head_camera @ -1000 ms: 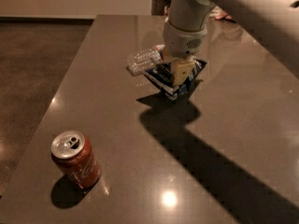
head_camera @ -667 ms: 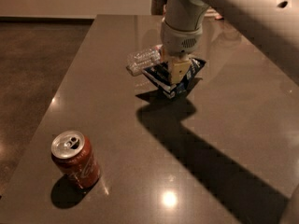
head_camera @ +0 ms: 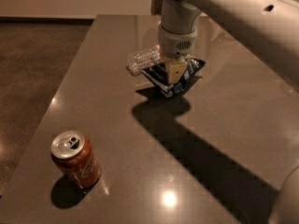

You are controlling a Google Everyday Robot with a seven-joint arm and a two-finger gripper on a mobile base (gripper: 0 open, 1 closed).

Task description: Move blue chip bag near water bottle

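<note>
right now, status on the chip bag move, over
End effector opening at blue chip bag. Bag right beside water bottle, which lies on its side. Red soda can far off, near left edge, nothing in the way.

White script on the red can [head_camera: 77, 161] is illegible; claw [head_camera: 175, 73] at blue chip bag [head_camera: 193, 68].

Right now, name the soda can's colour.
The soda can is red with a silver top, in the camera view; the gripper sits over the blue chip bag.
</note>
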